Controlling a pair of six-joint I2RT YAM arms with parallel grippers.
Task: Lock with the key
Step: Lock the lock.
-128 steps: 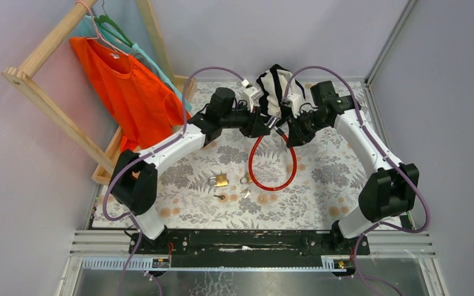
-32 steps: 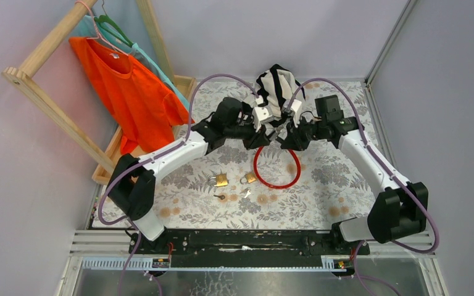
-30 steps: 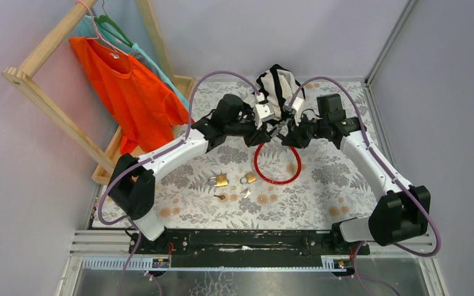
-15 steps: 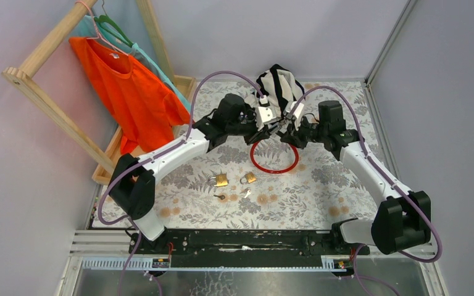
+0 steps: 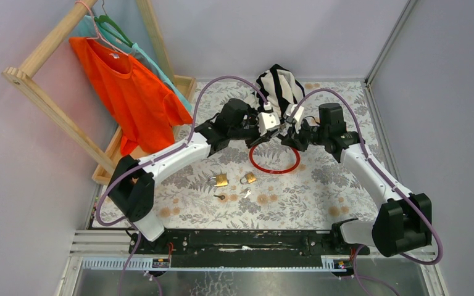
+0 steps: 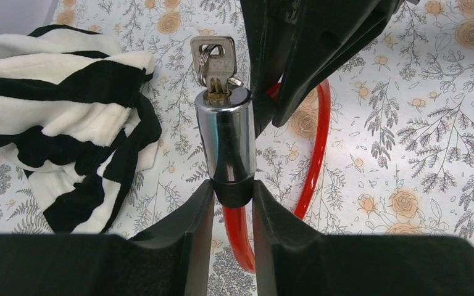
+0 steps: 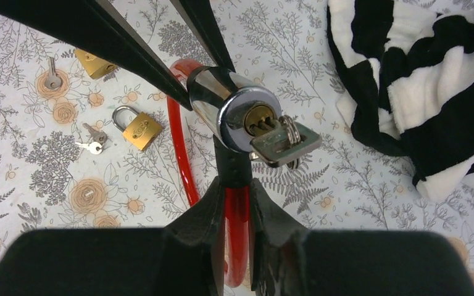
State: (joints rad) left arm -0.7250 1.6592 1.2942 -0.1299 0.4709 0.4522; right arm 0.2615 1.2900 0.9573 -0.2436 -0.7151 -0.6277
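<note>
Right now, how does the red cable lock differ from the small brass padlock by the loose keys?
The red cable lock with a chrome cylinder is clamped by left fingers and right fingers; the small brass padlock lies free on the table. The cable lock holds a key; the padlock shows none, loose keys beside it. The lock's loop is long and red, the padlock's shackle short and metal. Both take keys.

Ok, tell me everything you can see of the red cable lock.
The cable lock has a polished chrome cylinder with black collars and a glossy red cable looping down toward the floral table. A key on a ring sits in its brass keyhole. The left gripper and right gripper each clamp a collar, holding it aloft.
</note>
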